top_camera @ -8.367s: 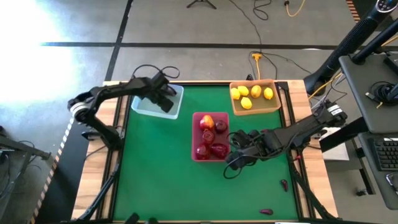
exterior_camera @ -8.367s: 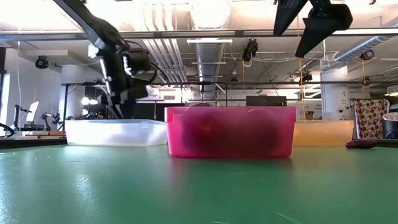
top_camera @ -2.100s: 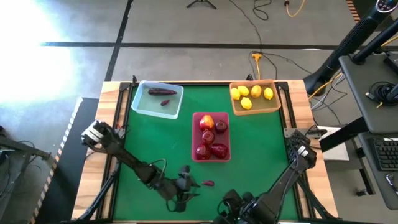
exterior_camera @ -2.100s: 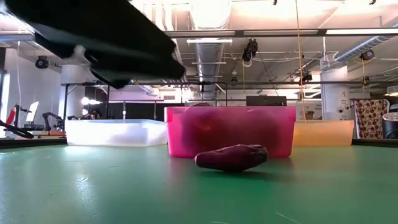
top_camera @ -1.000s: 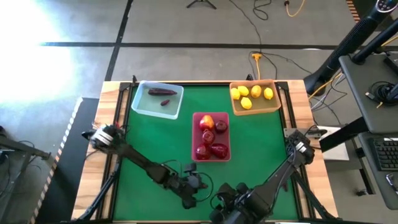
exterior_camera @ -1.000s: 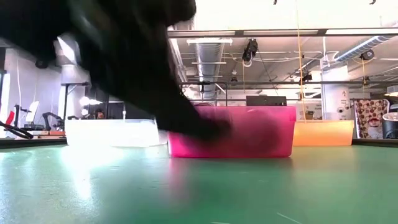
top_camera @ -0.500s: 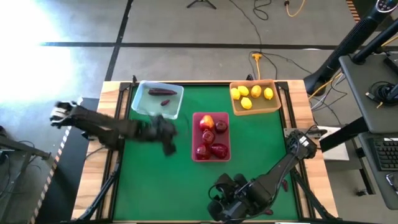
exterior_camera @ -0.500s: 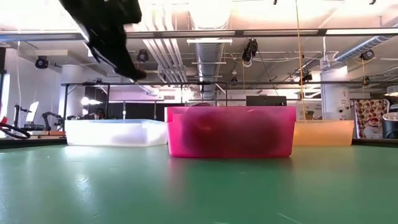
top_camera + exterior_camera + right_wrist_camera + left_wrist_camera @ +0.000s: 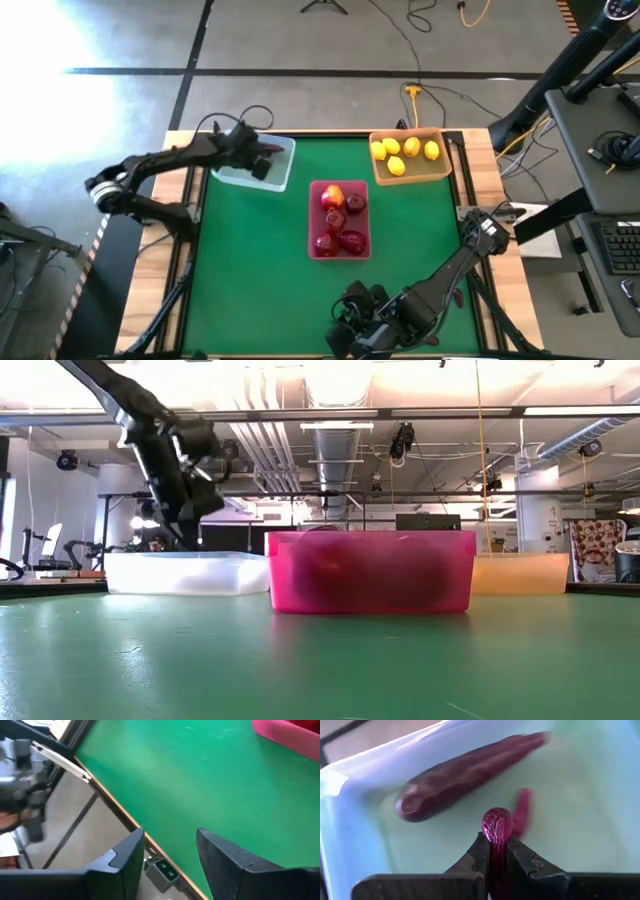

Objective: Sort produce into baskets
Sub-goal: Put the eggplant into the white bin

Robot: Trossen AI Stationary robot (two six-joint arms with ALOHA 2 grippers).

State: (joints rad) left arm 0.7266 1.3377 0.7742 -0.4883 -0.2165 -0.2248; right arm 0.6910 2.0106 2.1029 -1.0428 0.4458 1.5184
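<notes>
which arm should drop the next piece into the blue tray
Left. Its gripper is shut on a maroon piece right above the blue tray. The right gripper is open and empty at the table's near edge.

open green mat (image 9: 250,260) left of pink tray (image 9: 338,219), blue tray (image 9: 232,172) under left arm

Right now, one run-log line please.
left pincer: shut on maroon piece, over blue tray | right pincer: open, empty, near table edge

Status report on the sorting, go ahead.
Left gripper shut on maroon piece over blue tray. Right gripper open, empty, at table's near edge. Nothing in the way.
</notes>
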